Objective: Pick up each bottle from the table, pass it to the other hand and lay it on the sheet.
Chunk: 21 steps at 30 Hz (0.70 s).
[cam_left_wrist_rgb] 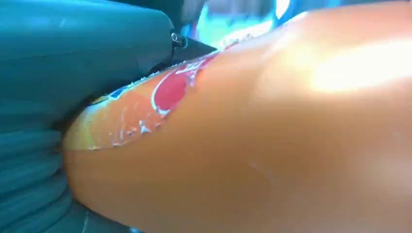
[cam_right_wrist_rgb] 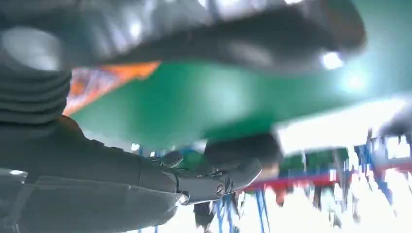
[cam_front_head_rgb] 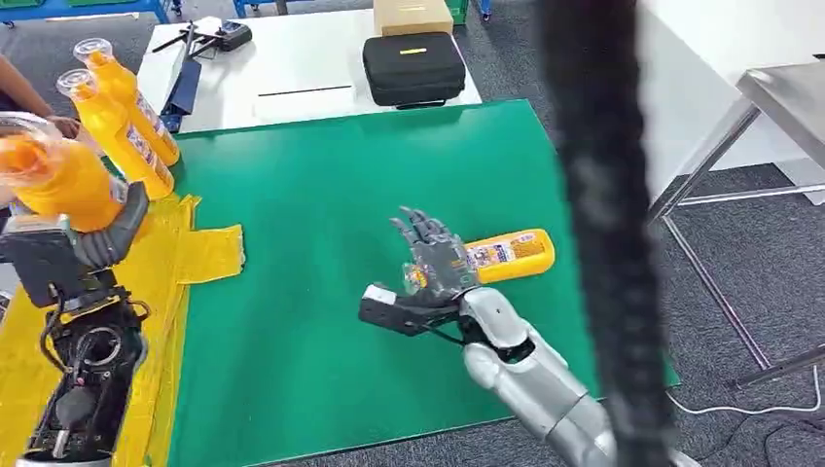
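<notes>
Left hand [cam_front_head_rgb: 92,243] at the left edge of the head view, and it's got a bottle! The held orange bottle [cam_front_head_rgb: 53,180] sits clamped in that hand, its clear cap end toward the upper left corner of the frame, its long axis slanting from there down to the right into the grip. In the left wrist view the same bottle [cam_left_wrist_rgb: 252,145] swells across the frame, orange body with a red-and-white label patch pressed right against the hand's grey cover [cam_left_wrist_rgb: 63,53].

Over to the centre: a second bottle, the lying bottle [cam_front_head_rgb: 506,255], is flat on the green mat [cam_front_head_rgb: 321,195], long axis running nearly left to right, tilted slightly up to the right. Its rounded base points toward the right of the frame, its cap end tucked behind the right hand [cam_front_head_rgb: 433,261]. That hand is open at the bottle's neck end, fingers fanned upward; it doesn't grip, but whether it rests there, I cannot tell. The right wrist view is blurred, showing dark fingers [cam_right_wrist_rgb: 214,182] and a sliver of orange.

Upper left, two more orange bottles [cam_front_head_rgb: 122,112] stand side by side, caps toward the upper left corner, on the edge of the yellow sheet [cam_front_head_rgb: 209,253]. A person's arm [cam_front_head_rgb: 24,92] shows at the left border. A black case [cam_front_head_rgb: 413,66] sits on the white table [cam_front_head_rgb: 292,68] at the top.
</notes>
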### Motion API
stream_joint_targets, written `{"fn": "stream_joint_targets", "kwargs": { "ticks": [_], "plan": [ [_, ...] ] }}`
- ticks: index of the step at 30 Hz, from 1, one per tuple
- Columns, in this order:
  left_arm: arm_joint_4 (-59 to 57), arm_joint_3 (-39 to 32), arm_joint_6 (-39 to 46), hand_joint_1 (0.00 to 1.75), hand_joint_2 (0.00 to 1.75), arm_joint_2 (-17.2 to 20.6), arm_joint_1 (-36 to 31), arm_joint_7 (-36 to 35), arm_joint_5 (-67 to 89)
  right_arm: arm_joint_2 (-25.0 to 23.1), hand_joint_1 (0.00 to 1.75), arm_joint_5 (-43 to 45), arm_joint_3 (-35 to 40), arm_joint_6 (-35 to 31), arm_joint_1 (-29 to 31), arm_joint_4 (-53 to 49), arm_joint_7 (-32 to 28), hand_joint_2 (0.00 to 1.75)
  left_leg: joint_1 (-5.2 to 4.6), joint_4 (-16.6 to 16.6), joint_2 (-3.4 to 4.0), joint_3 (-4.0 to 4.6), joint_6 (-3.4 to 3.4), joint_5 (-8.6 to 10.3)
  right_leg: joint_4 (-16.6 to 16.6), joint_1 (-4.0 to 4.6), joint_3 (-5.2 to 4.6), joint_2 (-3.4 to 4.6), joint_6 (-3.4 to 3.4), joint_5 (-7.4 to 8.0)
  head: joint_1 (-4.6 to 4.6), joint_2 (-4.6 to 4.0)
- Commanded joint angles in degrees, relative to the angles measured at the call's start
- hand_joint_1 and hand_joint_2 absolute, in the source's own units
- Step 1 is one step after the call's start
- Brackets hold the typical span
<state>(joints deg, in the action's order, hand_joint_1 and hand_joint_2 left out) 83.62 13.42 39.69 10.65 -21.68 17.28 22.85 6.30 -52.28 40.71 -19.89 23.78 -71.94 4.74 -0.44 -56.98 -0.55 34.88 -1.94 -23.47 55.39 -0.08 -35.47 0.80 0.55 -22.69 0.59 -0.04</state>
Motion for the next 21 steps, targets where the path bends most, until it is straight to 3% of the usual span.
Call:
{"fn": "stream_joint_targets", "kwargs": {
  "ticks": [1,9,11,12,17,20,21],
  "plan": [
    [-26.68,0.03,-1.28,1.75,1.75,6.38,0.53,-10.52,29.05,9.52,0.00,-2.42,-10.56,2.34,1.03,-13.83,-3.53,1.75,-0.15,0.11,-0.02,-0.28,0.07,-0.02,0.02,-0.13,0.20,-0.05,0.03,-0.08,-0.02,0.00],
    [-25.30,0.08,-2.24,1.75,1.75,6.07,0.03,-11.14,29.53,8.75,0.00,-2.69,-9.95,2.25,0.77,-13.06,-3.58,1.75,0.01,-0.01,-0.01,-0.22,0.14,-0.11,0.04,0.00,0.23,-0.04,0.01,-0.13,-0.02,0.00],
    [-25.30,0.08,-2.24,1.75,1.75,6.07,0.03,-11.14,29.53,8.75,0.00,-2.69,-9.95,2.25,0.77,-13.06,-3.58,1.75,0.03,-0.15,0.01,-0.64,0.31,-0.37,0.21,0.03,0.63,-0.12,0.00,-0.40,-0.02,0.00],
    [-25.30,0.08,-2.24,1.75,1.75,6.07,0.03,-11.14,29.53,8.75,0.00,-2.69,-9.95,2.25,0.77,-13.06,-3.58,1.75,0.01,0.00,0.00,-0.17,0.11,-0.08,0.02,-0.01,0.18,0.01,0.02,-0.08,0.00,0.00],
    [-25.30,0.08,-2.24,1.75,1.75,6.07,0.03,-11.14,29.53,8.75,0.00,-2.69,-9.95,2.25,0.77,-13.06,-3.58,1.75,0.01,0.00,0.03,-0.13,0.09,-0.06,0.02,-0.01,0.14,0.04,0.02,-0.06,-0.02,0.00],
    [-29.52,4.20,-10.09,1.75,1.75,7.61,-0.23,-16.78,39.81,9.97,0.00,-2.32,-9.45,2.72,2.66,-12.74,-3.72,1.75,0.01,-0.02,0.02,-0.18,0.12,-0.10,0.05,0.00,0.19,0.02,0.01,-0.10,-0.02,0.00],
    [-33.73,6.11,-13.35,1.75,1.75,7.19,-1.26,-17.72,41.53,10.71,0.00,-0.57,-9.12,6.33,3.86,-12.10,-3.35,1.75,-0.01,-0.03,0.05,-0.23,0.13,-0.12,0.07,-0.02,0.22,0.04,0.02,-0.12,-0.02,0.00]
  ]
}}
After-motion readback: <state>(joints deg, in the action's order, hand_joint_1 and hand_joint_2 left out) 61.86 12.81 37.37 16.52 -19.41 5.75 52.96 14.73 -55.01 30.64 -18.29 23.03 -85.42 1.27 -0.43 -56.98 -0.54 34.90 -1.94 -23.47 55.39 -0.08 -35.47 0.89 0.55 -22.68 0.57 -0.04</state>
